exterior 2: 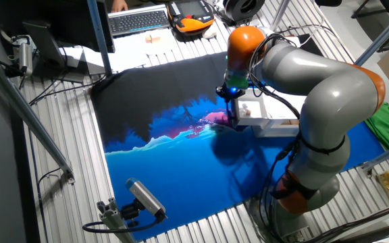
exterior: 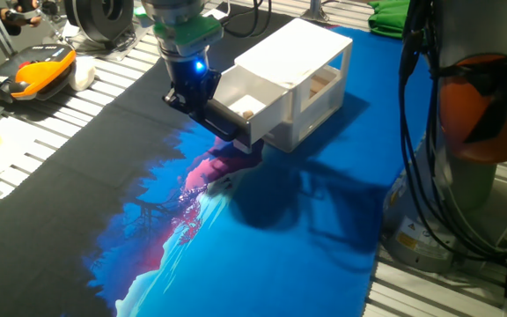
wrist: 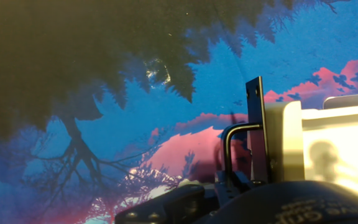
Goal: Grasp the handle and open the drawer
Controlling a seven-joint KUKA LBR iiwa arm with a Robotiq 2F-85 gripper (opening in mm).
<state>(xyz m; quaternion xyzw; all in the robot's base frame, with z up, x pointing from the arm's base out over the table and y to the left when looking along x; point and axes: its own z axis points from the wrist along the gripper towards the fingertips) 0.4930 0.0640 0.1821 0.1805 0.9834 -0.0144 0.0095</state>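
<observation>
Black claw (wrist: 229, 186) was at the slim black bar handle (wrist: 230, 152) of the shallow white drawer (exterior: 246, 99), which stood partly out of its cabinet. Judged: pull straight, level, along the slide.

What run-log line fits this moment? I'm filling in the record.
phase: pulling | gripper: at handle, closure unclear | drawer: partly open | cabinet: on mat

A white drawer (exterior: 255, 99) with black handle (wrist: 236, 149) sits on a blue, pink and black mat (exterior: 262, 246).
</observation>
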